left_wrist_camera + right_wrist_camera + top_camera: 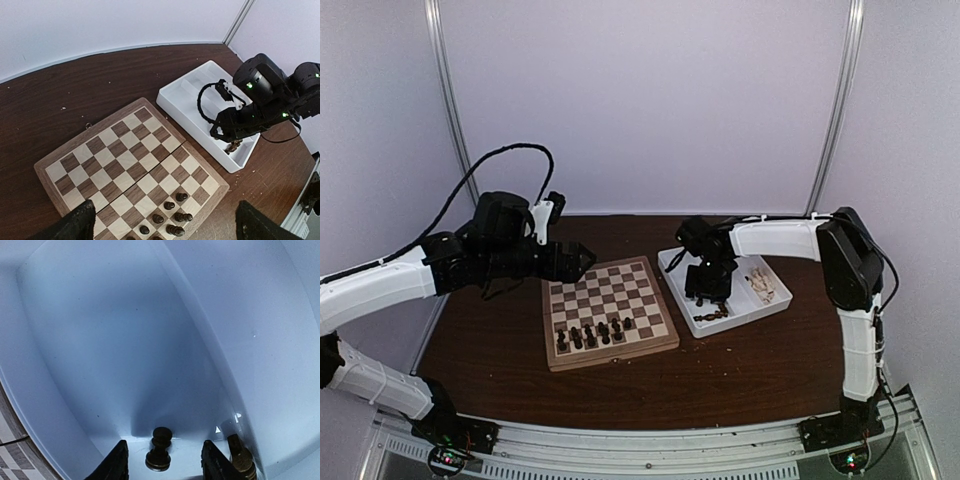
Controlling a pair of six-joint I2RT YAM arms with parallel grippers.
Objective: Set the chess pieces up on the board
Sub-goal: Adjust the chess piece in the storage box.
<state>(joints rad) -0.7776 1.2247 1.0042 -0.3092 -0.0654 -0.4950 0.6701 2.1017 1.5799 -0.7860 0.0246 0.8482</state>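
Over at the white tray [750,312] the right fingers [116,462] are down in a compartment, spread either side of an upright dark pawn [159,450] without touching it. The left fingers [75,225] hang wide apart by the far left corner of the board [620,285], which lies on the worktop [520,350] with several dark chess pieces [590,333] standing on its near rows
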